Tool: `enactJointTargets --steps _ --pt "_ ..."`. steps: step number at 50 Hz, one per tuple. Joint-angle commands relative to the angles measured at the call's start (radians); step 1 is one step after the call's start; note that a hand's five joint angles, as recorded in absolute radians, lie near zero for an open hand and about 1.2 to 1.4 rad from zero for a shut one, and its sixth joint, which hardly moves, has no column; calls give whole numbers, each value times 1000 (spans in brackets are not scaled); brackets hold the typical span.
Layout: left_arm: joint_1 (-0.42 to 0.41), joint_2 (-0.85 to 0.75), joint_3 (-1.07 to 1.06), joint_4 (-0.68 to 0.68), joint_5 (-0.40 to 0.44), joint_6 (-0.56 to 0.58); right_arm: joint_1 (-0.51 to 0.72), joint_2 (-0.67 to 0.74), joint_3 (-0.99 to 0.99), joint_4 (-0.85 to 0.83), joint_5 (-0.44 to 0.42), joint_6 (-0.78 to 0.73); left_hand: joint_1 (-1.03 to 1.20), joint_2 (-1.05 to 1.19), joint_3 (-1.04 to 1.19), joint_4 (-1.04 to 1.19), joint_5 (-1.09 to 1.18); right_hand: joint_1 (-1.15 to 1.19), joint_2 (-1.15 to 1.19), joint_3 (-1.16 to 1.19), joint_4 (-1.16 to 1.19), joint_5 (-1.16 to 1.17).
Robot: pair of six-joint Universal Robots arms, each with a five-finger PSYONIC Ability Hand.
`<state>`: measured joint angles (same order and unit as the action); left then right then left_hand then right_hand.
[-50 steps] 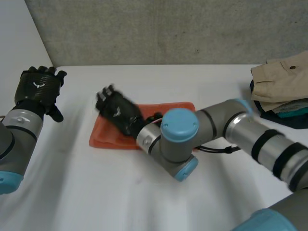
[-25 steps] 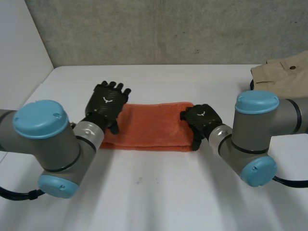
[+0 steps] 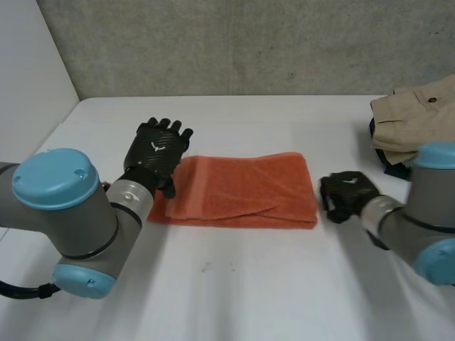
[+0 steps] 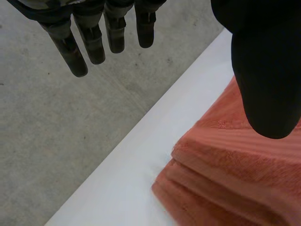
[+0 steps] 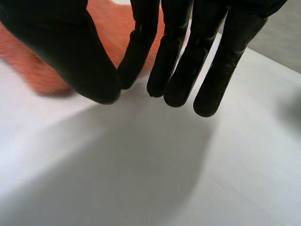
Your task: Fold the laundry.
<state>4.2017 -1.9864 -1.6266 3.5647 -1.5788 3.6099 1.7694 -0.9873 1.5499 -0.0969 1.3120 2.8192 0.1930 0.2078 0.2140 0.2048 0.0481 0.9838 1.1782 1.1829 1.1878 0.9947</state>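
An orange towel [image 3: 242, 188], folded into a long strip, lies across the middle of the white table [image 3: 234, 284]. My left hand [image 3: 155, 153] is at the strip's left end with its fingers [image 4: 94, 42] straight and open and its thumb over the layered corner of the towel [image 4: 235, 179]. My right hand [image 3: 346, 193] sits on the bare table just past the towel's right end, apart from it. Its fingers [image 5: 188, 56] are drawn in against the thumb with nothing between them. The towel [image 5: 42, 70] lies beyond the thumb.
A pile of folded clothes, beige garment [image 3: 416, 117] on top and dark ones beneath, sits at the table's back right, close behind my right arm. A grey wall runs along the far edge of the table.
My right hand slid right, off the towel's end, and its fingers closed. The towel's right end now lies further right. My left hand came from the far left to the towel's left end.
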Motion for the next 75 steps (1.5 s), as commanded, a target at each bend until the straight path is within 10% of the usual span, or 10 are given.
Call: enactJointTargets --steps 1,7,9,13,28,34,56,75 --pt "4 46 -36 0 0 -5 -153 -125 96 0 -36 -142 -12 -27 -33 -24 -41 412 218 213 209 227" --pt "4 58 -41 0 -1 -7 -42 -146 35 -3 -63 -146 -12 -27 -33 -24 -41 412 218 213 209 227" --pt "4 63 -44 0 -1 -7 32 -140 12 -3 -63 -92 -12 -27 -33 -24 -41 -359 -553 -558 -563 -544" --pt "3 64 -50 0 -1 -7 110 -120 2 -7 -71 37 -12 -27 -33 -24 -41 -467 -662 -666 -671 -653" --pt "8 66 -56 -1 2 -7 123 44 -40 -70 -51 83 -15 -30 -36 -26 -44 -259 -454 -458 -463 -445" --pt "9 66 -56 0 3 -7 122 76 -54 -99 -51 77 -15 -30 -36 -26 -44 410 216 211 206 225" --pt "12 112 -56 -3 2 -8 -100 -169 90 75 -43 -285 -18 -32 -39 -29 -47 412 218 213 209 227" --pt "38 156 -58 -1 -13 -7 525 104 -307 -46 -141 -377 -18 -32 -39 -29 -47 412 218 213 209 227"
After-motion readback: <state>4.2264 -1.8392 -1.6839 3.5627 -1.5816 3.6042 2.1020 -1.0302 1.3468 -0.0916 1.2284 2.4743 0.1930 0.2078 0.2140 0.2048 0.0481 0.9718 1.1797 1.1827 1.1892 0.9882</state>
